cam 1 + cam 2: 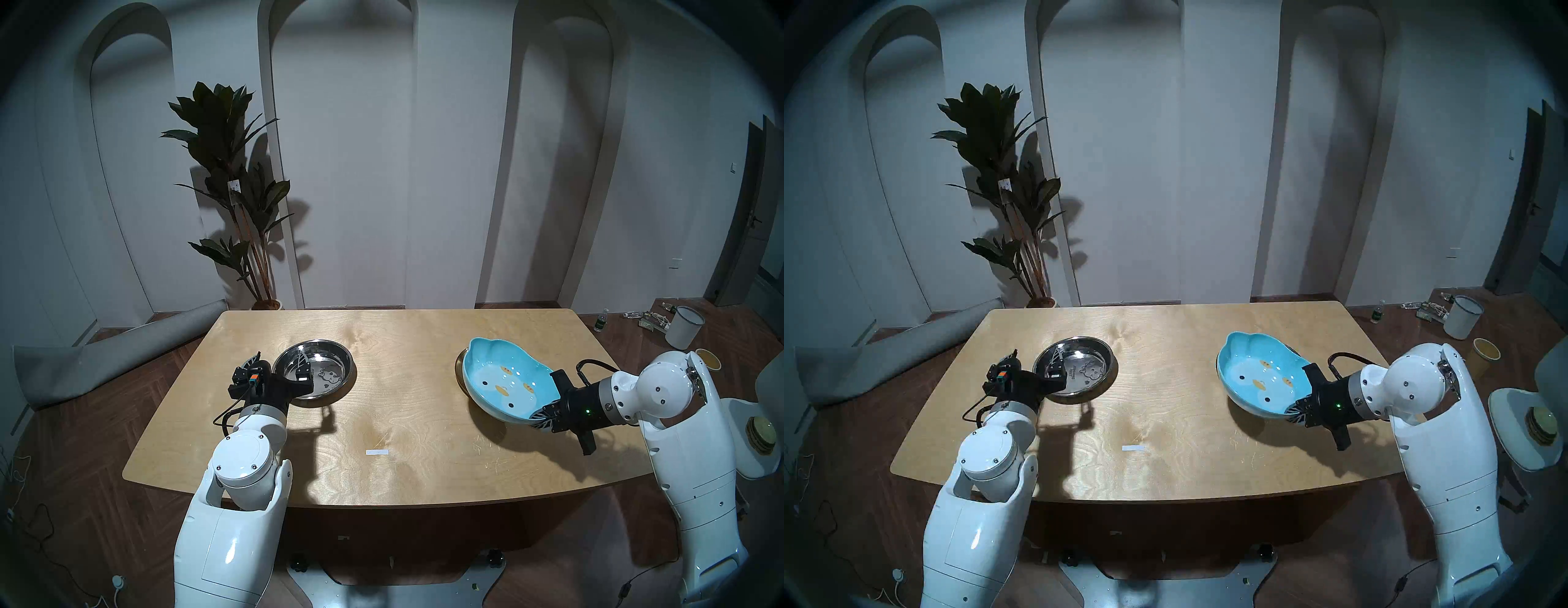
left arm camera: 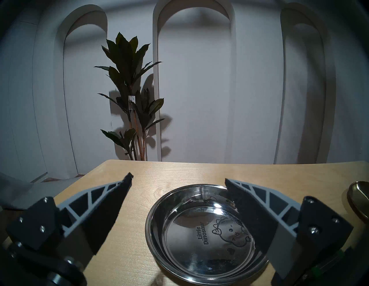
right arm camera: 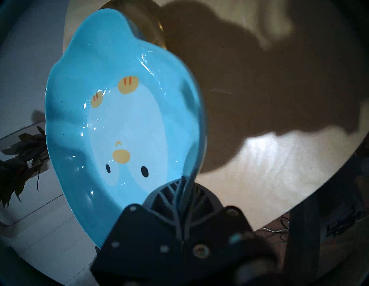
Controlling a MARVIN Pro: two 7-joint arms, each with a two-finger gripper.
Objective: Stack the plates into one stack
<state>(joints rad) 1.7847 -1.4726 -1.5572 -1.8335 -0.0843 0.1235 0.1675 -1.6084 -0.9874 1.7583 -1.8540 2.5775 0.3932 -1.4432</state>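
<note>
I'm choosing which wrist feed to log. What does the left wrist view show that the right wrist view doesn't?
Only the left wrist view shows the steel dish lying on the table, with the open left gripper straddling its left rim. Only the right wrist view shows the blue chick-face dish, tilted and pinched at its rim by the right gripper. Both show the gold plate at a frame edge, and the plant.
</note>
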